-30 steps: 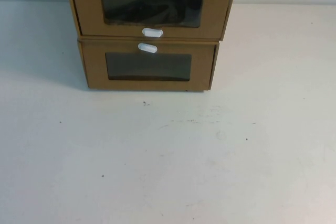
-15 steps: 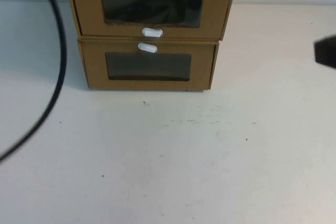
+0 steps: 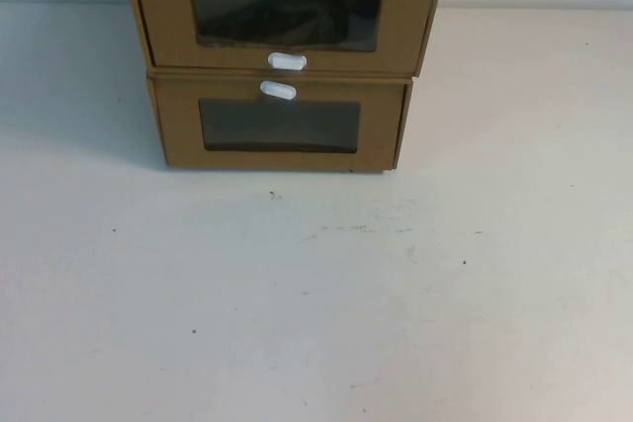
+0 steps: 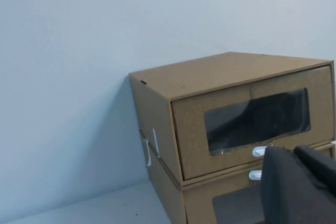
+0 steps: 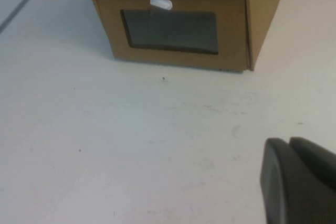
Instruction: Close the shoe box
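High view: shoe box (image 3: 282, 9) stacked on the lower cardboard box (image 3: 280, 126), drawer flush. Left gripper (image 4: 299, 187) beside it, right gripper (image 5: 299, 182) before it; finger state indeterminate.

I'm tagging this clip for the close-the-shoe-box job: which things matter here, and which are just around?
Job things:
upper shoe box, tab below its window
left pincer, raised beside the stack
right pincer, low over the table in front of the boxes

Just around:
lower box, tab above its window
table
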{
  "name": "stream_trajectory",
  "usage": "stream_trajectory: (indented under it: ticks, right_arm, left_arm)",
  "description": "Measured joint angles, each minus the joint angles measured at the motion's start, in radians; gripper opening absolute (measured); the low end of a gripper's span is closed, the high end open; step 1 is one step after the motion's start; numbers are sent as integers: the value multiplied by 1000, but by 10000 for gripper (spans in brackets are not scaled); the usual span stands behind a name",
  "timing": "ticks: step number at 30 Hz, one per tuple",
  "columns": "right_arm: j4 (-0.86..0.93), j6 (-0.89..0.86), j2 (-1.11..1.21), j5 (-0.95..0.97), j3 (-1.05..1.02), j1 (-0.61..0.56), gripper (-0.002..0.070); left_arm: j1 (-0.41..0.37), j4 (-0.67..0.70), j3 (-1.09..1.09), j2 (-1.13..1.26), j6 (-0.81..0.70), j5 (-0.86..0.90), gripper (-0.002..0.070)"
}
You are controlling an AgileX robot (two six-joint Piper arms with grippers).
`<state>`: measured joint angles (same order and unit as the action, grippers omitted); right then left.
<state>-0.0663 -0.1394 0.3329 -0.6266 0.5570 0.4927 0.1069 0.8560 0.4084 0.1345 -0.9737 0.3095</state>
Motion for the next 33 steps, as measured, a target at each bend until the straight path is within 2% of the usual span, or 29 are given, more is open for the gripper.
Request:
stream_trajectory:
  ticks: [4,10,14,18,33]
  right_arm:
    - [1,-15,-81,194,-163,-2,-11]
    - [1,-18,-99,548,-387,-2,-11]
    - [1,-18,-99,663,-497,-2,-11]
    - [-2,-18,-99,683,-543,-2,-11]
    - [-2,-18,-99,562,-545,-2,-11]
  left_arm:
    - [0,8,-140,-132,0,-46,-5]
    - [0,9,-305,-146,0,-101,-5]
    - [0,12,-416,-146,0,-147,-5]
    - [0,8,-435,-146,0,-150,-5]
    - [0,11,-435,-146,0,-134,-5]
